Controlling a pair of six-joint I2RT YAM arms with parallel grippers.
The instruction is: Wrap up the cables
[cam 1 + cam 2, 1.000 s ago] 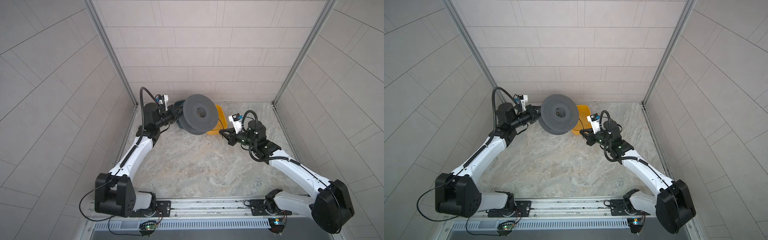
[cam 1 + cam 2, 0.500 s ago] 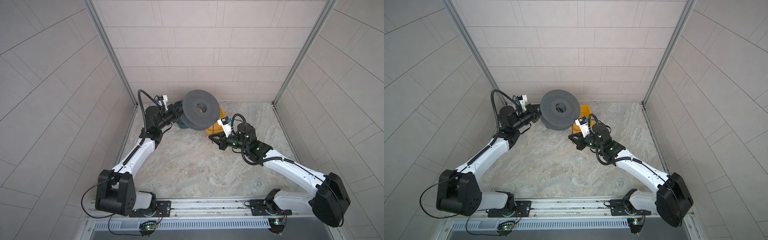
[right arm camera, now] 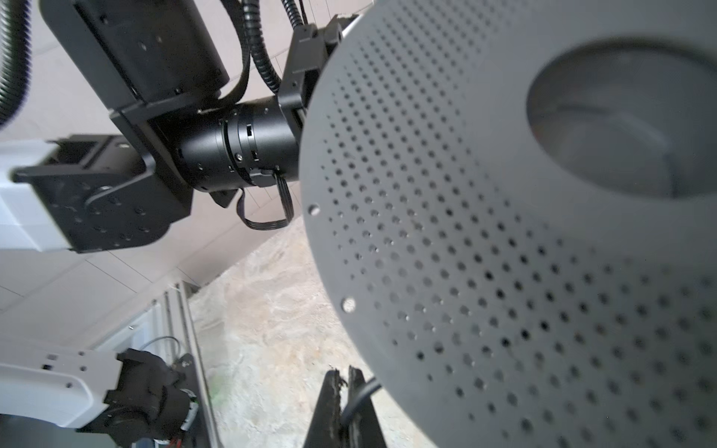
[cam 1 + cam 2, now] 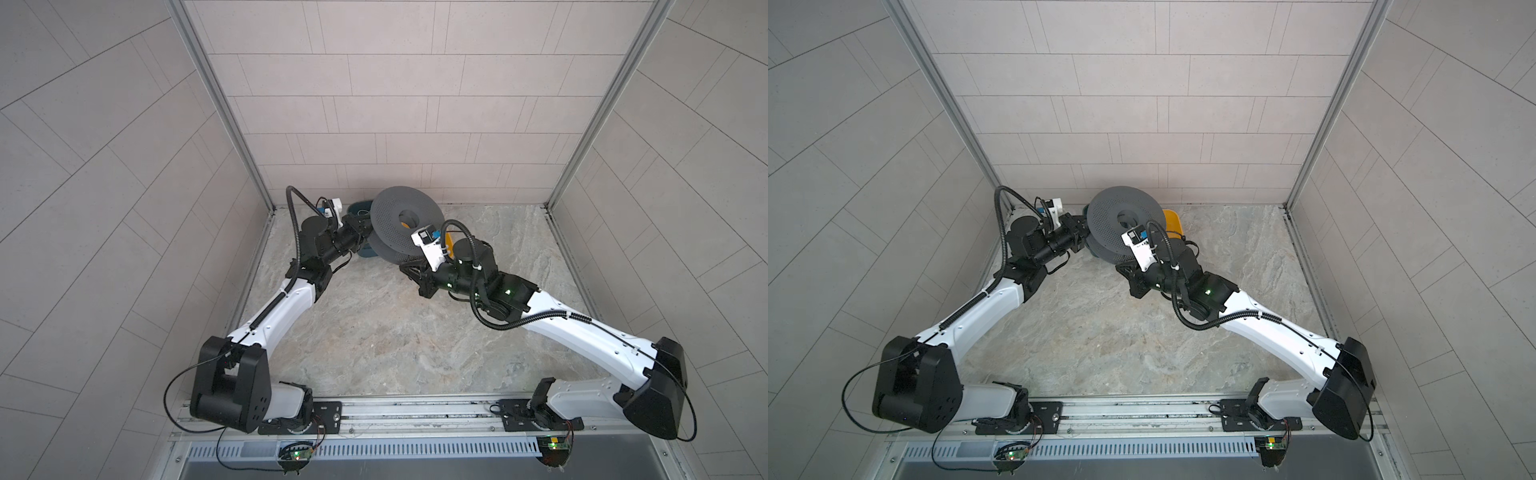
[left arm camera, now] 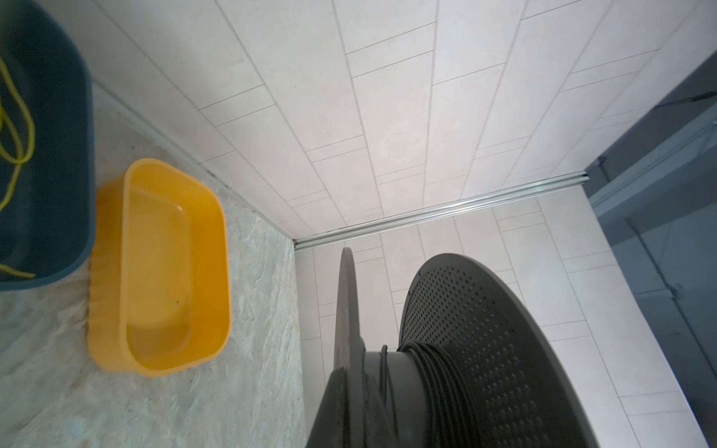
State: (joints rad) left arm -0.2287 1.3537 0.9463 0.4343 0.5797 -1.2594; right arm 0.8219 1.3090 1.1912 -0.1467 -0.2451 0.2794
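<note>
L hand [image 4: 365, 232] tight on spool [image 4: 386, 216] rim; R hand [image 3: 343, 415] tight on black cable [image 3: 364, 389], prob.

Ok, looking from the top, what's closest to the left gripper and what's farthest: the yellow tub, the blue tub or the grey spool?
1. Grey spool: held in the left gripper.
2. Blue tub: right beside the gripper, partly under the spool.
3. Yellow tub: past the spool, on its far side.

The marbled tabletop [image 4: 374, 332] bears a yellow tub [image 5: 217, 271] beside a dark blue tub [image 5: 66, 155].
</note>
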